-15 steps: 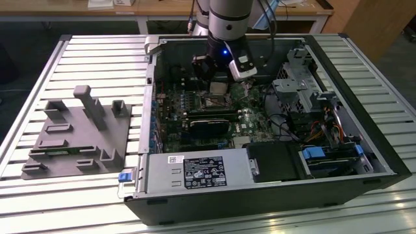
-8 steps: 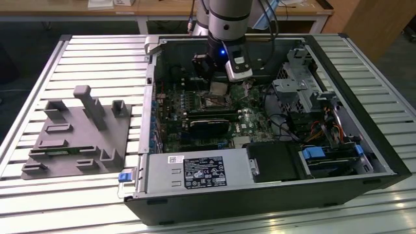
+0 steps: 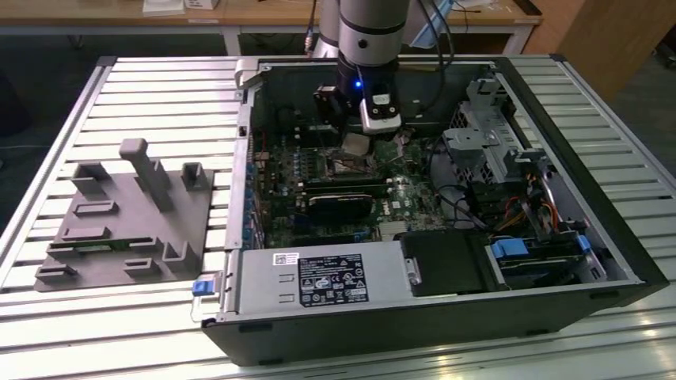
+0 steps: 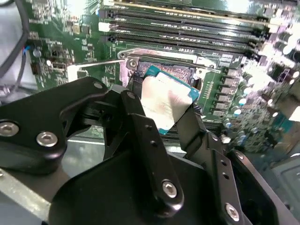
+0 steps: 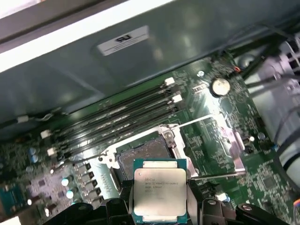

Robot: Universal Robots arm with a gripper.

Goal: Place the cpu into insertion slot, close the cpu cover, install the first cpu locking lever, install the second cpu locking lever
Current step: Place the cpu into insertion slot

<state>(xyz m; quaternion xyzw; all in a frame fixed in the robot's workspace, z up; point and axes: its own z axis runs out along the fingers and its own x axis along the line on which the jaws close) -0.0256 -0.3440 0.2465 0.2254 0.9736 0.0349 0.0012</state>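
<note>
Within the open computer case (image 3: 423, 328), claw (image 4: 161, 105) clamps cpu (image 5: 160, 187) above the insertion slot (image 5: 143, 152).

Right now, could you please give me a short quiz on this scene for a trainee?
1. What holds the cpu? A) the gripper B) a person's hand C) nothing
2. True or false: the cpu is already seated in the insertion slot.
3. Fill in: the circuit board around the insertion slot is ___.
Key: 1 A; 2 false; 3 green.
</note>
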